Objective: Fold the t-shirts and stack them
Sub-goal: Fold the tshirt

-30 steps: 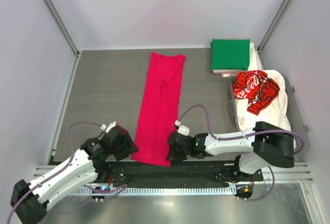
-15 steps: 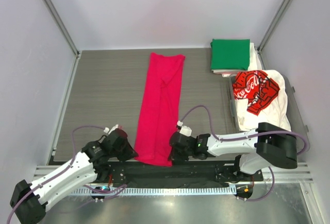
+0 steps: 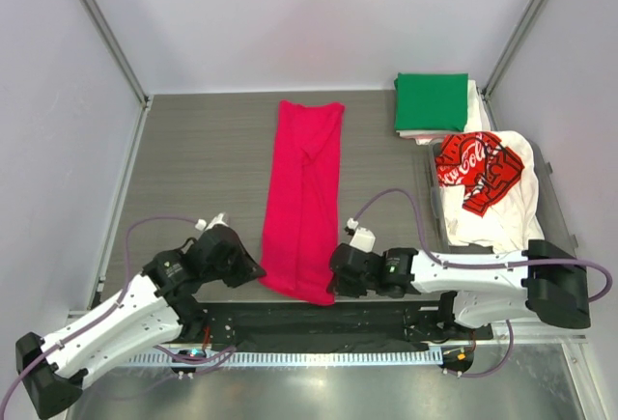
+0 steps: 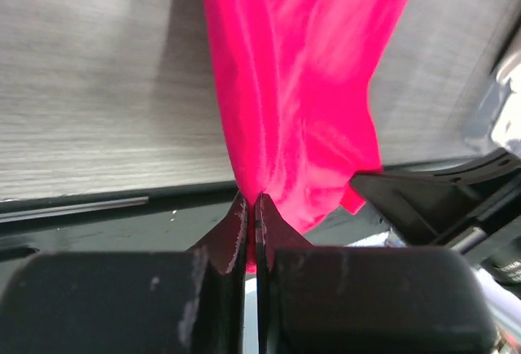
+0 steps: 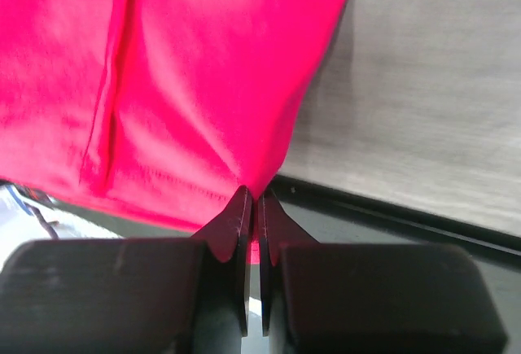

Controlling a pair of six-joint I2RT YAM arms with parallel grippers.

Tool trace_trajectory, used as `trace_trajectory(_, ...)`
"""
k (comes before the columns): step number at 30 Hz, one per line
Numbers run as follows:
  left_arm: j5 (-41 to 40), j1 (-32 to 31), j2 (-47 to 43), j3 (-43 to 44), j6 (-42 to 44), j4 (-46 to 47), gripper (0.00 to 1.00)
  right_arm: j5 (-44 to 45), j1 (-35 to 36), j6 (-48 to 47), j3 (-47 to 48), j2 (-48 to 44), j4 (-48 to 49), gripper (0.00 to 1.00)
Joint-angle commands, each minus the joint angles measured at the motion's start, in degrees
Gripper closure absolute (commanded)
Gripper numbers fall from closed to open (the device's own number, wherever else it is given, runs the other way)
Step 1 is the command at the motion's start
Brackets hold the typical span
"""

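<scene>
Magenta tee lies as a long folded strip down the middle of the table, its near hem gathered up at both corners. Left claw is pinched tight on the hem's left corner; a second ago it stood open just short of it. Right claw is clamped on the right corner, and its arm now stretches flatter to the right. Green tee sits folded at the far right, with the printed tee crumpled just in front.
</scene>
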Motion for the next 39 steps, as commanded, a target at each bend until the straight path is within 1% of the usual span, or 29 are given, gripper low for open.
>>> trace_trajectory(1, -6.6, -0.2, 4.9, 6.9, 3.1, -2.0, 1.0, 4.8, -4.8, -4.0, 4.9, -2.1, -4.8, 0.99)
trace_trajectory(4, -9.1, -0.2, 8.6, 11.1, 5.8, -2.1, 1.0, 3.3, -9.6, -9.1, 7.6, -2.1, -5.5, 0.99)
trace_trajectory(5, -10.8, -0.2, 11.2, 14.2, 6.9, -2.2, 1.0, 2.6, -12.7, -10.5, 8.4, -1.9, -5.6, 0.99)
trace_trajectory(7, -12.5, -0.1, 13.9, 17.4, 8.4, -2.5, 1.0, 1.7, -15.6, -14.2, 11.2, -1.3, -6.3, 0.99)
trace_trajectory(8, -13.8, 0.4, 16.7, 20.8, 9.2, -2.6, 1.0, 1.1, -18.0, -15.4, 12.3, -0.7, -6.5, 0.99)
trace_trajectory(10, -14.5, 1.3, 19.7, 24.4, 11.6, -2.8, 1.0, 0.1, -20.5, -18.8, 15.6, 1.5, -7.1, 0.99)
trace_trajectory(12, -14.5, 3.4, 24.1, 29.3, 14.6, -3.1, 1.0, -1.4, -23.7, -21.0, 19.2, 4.3, -7.5, 0.99)
trace_trajectory(15, -12.5, 7.4, 29.5, 34.6, 18.1, -2.5, 1.0, -3.0, -27.5, -24.7, 23.8, 7.2, -8.2, 0.99)
trace_trajectory(16, -11.8, 9.6, 30.9, 35.4, 18.8, -2.1, 1.0, -3.5, -28.6, -25.6, 24.9, 8.9, -8.4, 0.99)
trace_trajectory(18, -9.9, 11.9, 33.3, 37.2, 20.0, -0.6, 1.0, -5.0, -30.6, -27.9, 27.9, 11.0, -8.5, 0.99)
trace_trajectory(22, -6.5, 17.5, 41.1, 40.8, 23.3, 1.6, 1.0, -8.1, -36.0, -31.2, 32.5, 17.9, -8.5, 0.99)
trace_trajectory(25, -4.2, 20.8, 46.9, 43.2, 24.8, 2.8, 1.0, -9.9, -38.6, -33.8, 36.4, 22.6, -8.6, 0.99)
trace_trajectory(27, -2.6, 22.2, 49.5, 44.5, 25.2, 4.2, 1.0, -10.7, -39.5, -35.2, 39.0, 25.1, -8.5, 0.99)
trace_trajectory(28, -2.1, 23.2, 51.0, 45.3, 25.4, 4.5, 1.0, -12.5, -40.2, -35.6, 39.7, 26.1, -8.5, 0.99)
trace_trajectory(32, -0.5, 24.9, 58.8, 50.4, 27.2, 5.3, 1.0, -14.2, -42.4, -37.4, 43.8, 31.9, -8.5, 0.99)
trace_trajectory(37, 0.7, 26.6, 66.6, 55.4, 28.1, 5.4, 1.0, -15.5, -43.9, -38.0, 46.6, 35.7, -8.5, 0.99)
trace_trajectory(39, 3.3, 27.0, 70.1, 57.4, 28.2, 5.5, 1.0, -16.1, -44.4, -38.0, 48.1, 37.9, -8.6, 0.99)
